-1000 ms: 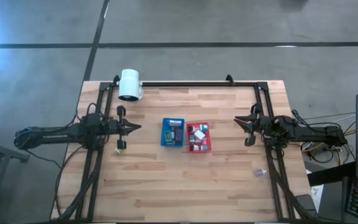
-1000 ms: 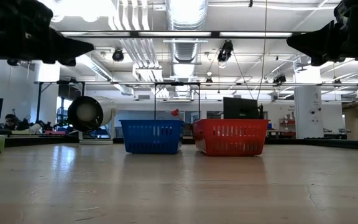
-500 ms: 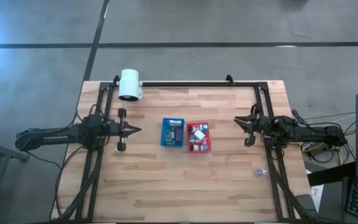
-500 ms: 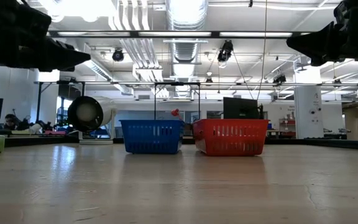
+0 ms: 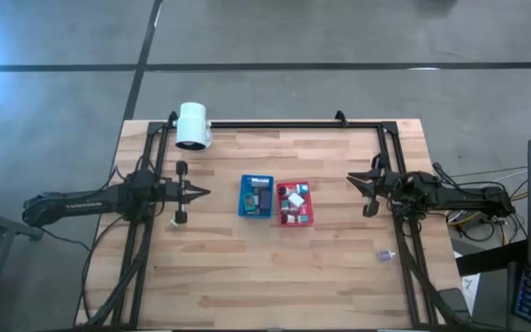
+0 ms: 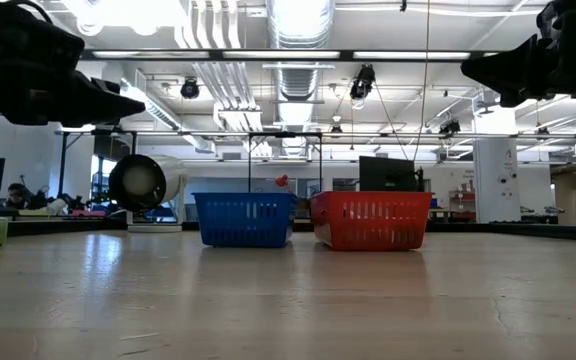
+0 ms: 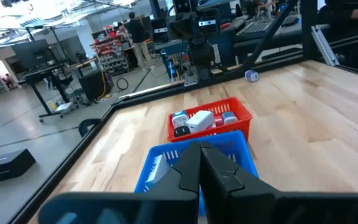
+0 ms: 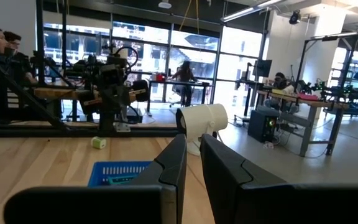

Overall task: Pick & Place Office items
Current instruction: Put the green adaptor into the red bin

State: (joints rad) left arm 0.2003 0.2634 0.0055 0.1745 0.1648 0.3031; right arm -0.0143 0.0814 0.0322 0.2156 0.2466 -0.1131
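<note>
- High view: office items filled the red tray, 3 o'clock of the blue tray.
- Left wrist view: left gripper closed, empty.
- Right wrist view: right gripper nearly closed, empty.
- Judgement: items light, rigid; pinch flat sides.

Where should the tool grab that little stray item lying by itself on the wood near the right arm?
Judging by its pose, take the stray item across its short width, coming straight down from above: it lies flat and alone on the table, clear of the red basket. The right tool is the nearer one. Its exact shape is too small to tell.
</note>
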